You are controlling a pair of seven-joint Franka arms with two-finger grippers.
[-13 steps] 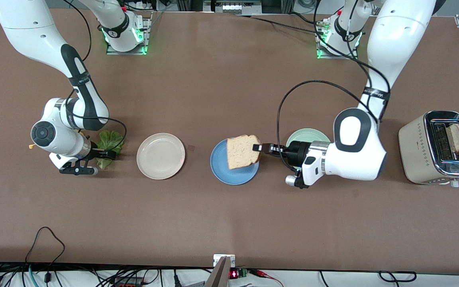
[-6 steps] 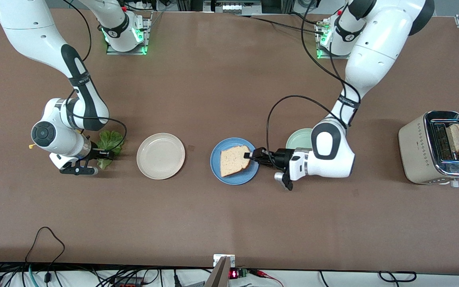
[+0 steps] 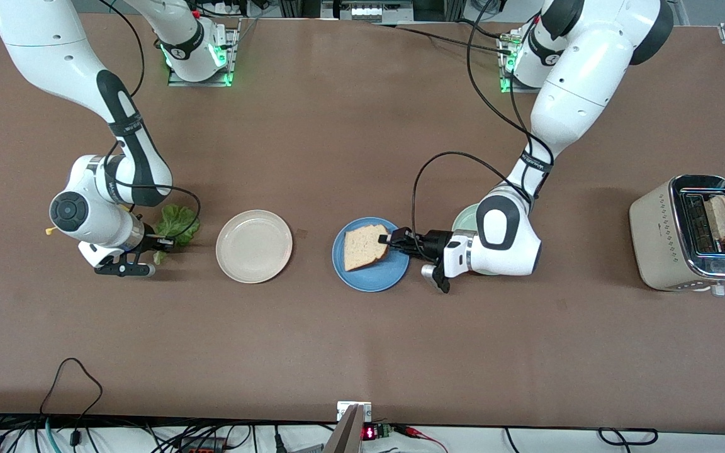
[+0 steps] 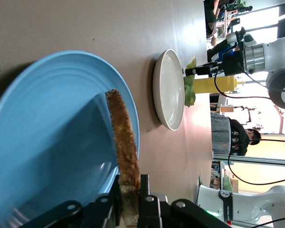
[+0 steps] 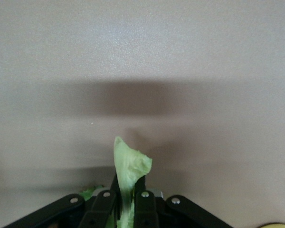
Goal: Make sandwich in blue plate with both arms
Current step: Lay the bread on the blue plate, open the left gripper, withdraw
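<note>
At the right arm's end of the table, the right gripper [image 3: 156,241] has its fingers [image 5: 106,205] pinched together on a green lettuce leaf [image 3: 174,225], held low over the brown table [image 3: 350,145], with the cream-white plate [image 3: 253,246] just beside it toward the middle. Next comes the blue plate [image 3: 370,254], where the left gripper [image 3: 389,239] clamps its narrowly spaced fingers [image 4: 143,211] on the crust edge of a bread slice [image 3: 365,246], which stands tilted with its lower edge on or just above the plate. The pale mint-green plate [image 3: 467,219] lies under the left arm's wrist, and a toaster [image 3: 690,233] with another bread slice [image 3: 724,217] in its slot stands at the left arm's end.
</note>
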